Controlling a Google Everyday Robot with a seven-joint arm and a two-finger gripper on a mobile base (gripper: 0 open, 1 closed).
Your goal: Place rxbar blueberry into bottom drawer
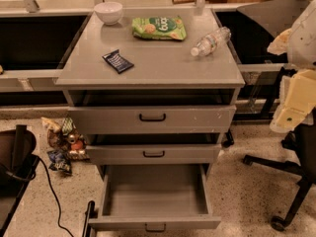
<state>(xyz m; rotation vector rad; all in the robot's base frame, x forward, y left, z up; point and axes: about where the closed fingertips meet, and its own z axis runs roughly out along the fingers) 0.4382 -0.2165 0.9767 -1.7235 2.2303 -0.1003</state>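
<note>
The rxbar blueberry [117,61], a small dark navy wrapper, lies flat on the left part of the grey cabinet top [158,65]. The bottom drawer [154,223] is pulled out towards me and its inside is bare. The two shallower drawers above it are slightly ajar. My gripper [290,113] is at the right edge of the view, beside the cabinet's right side well above the height of its top. It is pale and yellowish, well away from the bar, and nothing shows in it.
On the cabinet top stand a white bowl [108,12], a green snack bag [159,27] and a water bottle on its side [211,41]. Snack packs lie on the floor at left [61,144]. A black office chair base [291,181] stands at right.
</note>
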